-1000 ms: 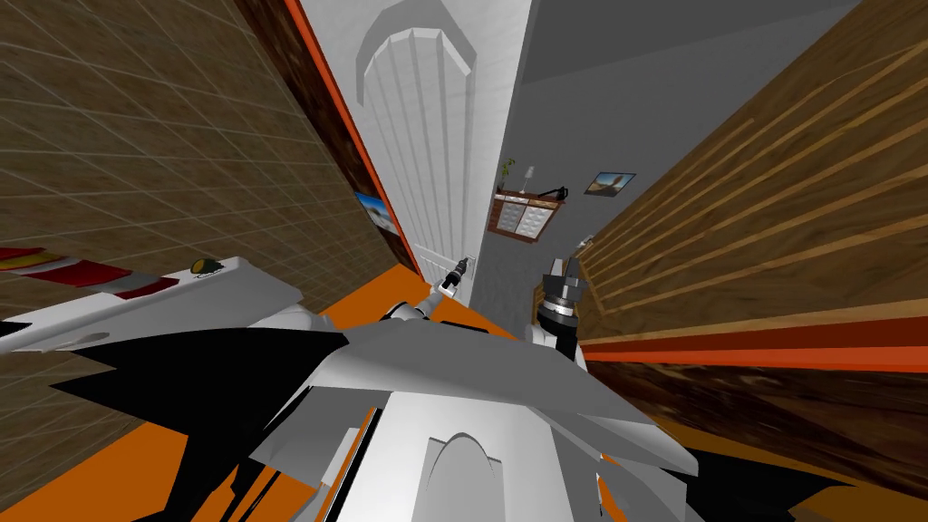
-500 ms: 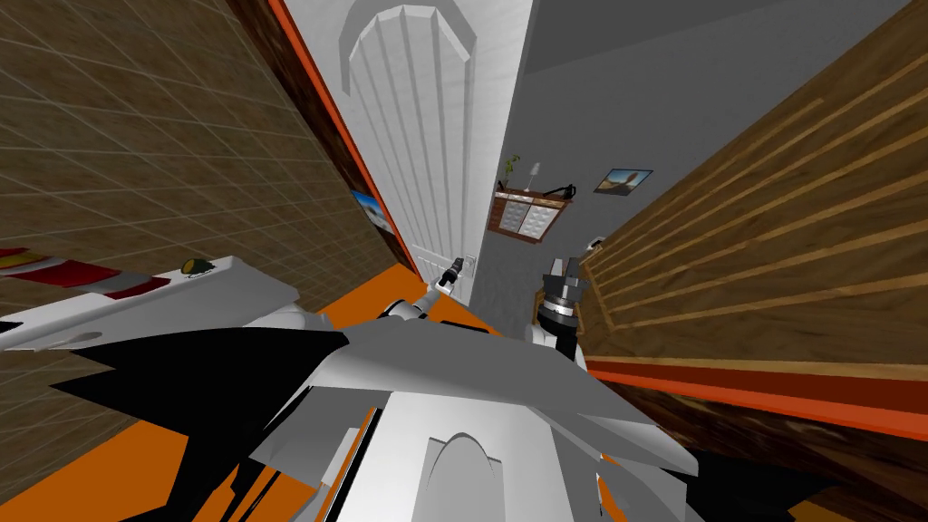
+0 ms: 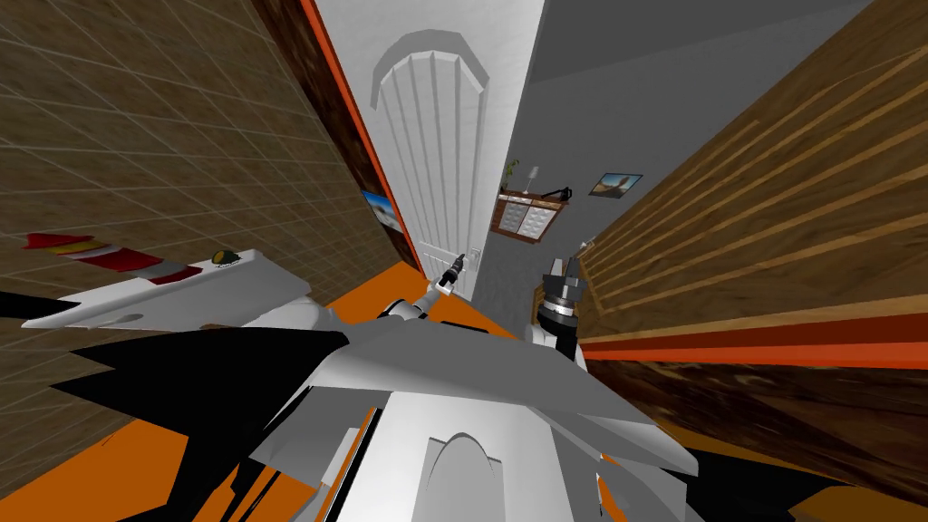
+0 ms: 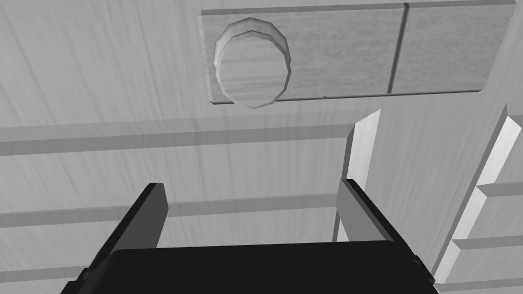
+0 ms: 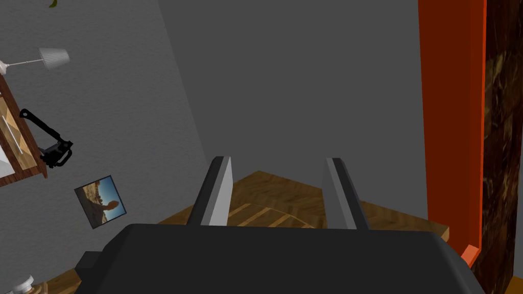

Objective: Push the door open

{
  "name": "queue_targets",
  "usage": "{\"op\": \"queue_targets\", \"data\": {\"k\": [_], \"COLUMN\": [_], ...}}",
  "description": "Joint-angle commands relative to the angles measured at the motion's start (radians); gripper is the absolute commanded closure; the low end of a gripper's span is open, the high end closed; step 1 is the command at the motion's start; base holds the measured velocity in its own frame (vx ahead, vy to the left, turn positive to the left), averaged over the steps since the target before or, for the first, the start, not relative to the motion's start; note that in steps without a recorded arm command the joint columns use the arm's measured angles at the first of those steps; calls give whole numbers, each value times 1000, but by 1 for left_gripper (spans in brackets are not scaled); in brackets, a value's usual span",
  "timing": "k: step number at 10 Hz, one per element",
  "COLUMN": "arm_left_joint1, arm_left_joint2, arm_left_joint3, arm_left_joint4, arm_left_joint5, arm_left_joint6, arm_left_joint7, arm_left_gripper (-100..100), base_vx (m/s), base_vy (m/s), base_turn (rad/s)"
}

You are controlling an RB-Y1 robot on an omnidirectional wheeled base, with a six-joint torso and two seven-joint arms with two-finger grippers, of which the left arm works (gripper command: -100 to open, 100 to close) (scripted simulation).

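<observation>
The whole head view has swung a touch since a second ago, so that's my own body turning, and the left gripper sits a shade further in toward the door. Its fingers stand wide apart and hold nothing; they point square at the white panelled face, very close, though I can't tell if they touch. Just beyond the fingertips is the round knob on its flat plate. The door stands straight ahead, already ajar, its free edge to the right, with a grey wall showing past it. I'd judge it stiff and fairly light on its hinges, so no grip is needed: a flat shove near the knob side should swing it best. Off to the right, the right gripper hangs open and empty.
</observation>
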Motion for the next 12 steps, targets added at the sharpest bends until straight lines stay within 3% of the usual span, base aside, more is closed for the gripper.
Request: {"op": "queue_targets", "data": {"k": [1, 4, 5, 6, 8, 12], "arm_left_joint1": [5, 7, 11, 13, 13, 15], "arm_left_joint2": [-7, -35, -29, -15, -8, -11], "arm_left_joint3": [-6, -14, -14, -11, -8, 1], "arm_left_joint4": [-9, -11, -22, -22, -20, -16], "arm_left_joint5": [0, 0, 0, 0, 1, 2], "arm_left_joint6": [5, 7, 13, 11, 8, 0], "arm_left_joint7": [4, 12, 10, 8, 6, 0], "arm_left_gripper": [-100, -100, -100, -100, -100, -100], "base_vx": [-218, -181, -74, 94, 160, 197], "base_vy": [10, 24, 9, -63, -52, -62], "base_turn": [6, 3, -4, -33, -13, -22]}}
